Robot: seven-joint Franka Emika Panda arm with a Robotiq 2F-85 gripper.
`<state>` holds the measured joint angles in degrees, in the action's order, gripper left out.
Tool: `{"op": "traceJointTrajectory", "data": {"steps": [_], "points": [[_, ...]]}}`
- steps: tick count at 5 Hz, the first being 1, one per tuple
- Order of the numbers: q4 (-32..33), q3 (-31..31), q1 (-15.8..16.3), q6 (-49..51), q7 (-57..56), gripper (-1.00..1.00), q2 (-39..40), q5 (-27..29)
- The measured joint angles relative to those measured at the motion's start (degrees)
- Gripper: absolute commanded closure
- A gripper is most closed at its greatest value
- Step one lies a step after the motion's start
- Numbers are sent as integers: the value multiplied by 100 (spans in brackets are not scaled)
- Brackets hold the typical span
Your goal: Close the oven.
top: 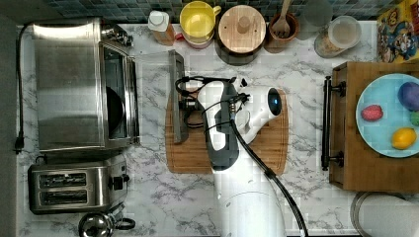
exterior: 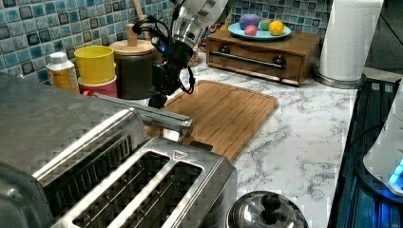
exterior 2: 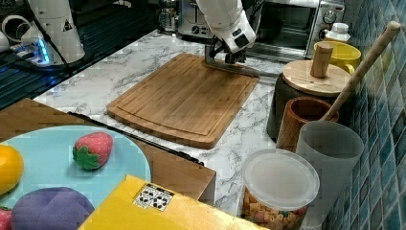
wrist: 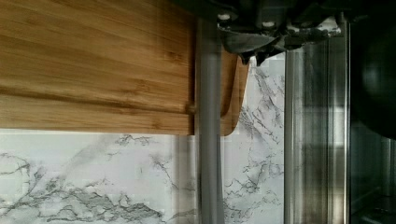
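The oven stands at the top view's left, its glass door folded down flat over the counter and the dark interior exposed. The door's metal bar handle lies over the edge of the cutting board. My gripper sits right against that handle on the board side, fingers shut with nothing held. In the left view my gripper points down just above the handle. In the wrist view the grey handle runs close beside the gripper.
A two-slot toaster stands beside the oven, with a kettle lid near it. The bamboo cutting board lies under my arm. Jars and a yellow cup line the back wall. A wooden drawer box carries a plate of toy fruit.
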<state>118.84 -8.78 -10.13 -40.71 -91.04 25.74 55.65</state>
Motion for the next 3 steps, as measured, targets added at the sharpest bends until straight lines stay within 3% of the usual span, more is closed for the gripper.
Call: {"op": "traceJointTrajectory", "data": {"steps": [3], "points": [[157,-57,69,-106,285,100,-323,-109]]}}
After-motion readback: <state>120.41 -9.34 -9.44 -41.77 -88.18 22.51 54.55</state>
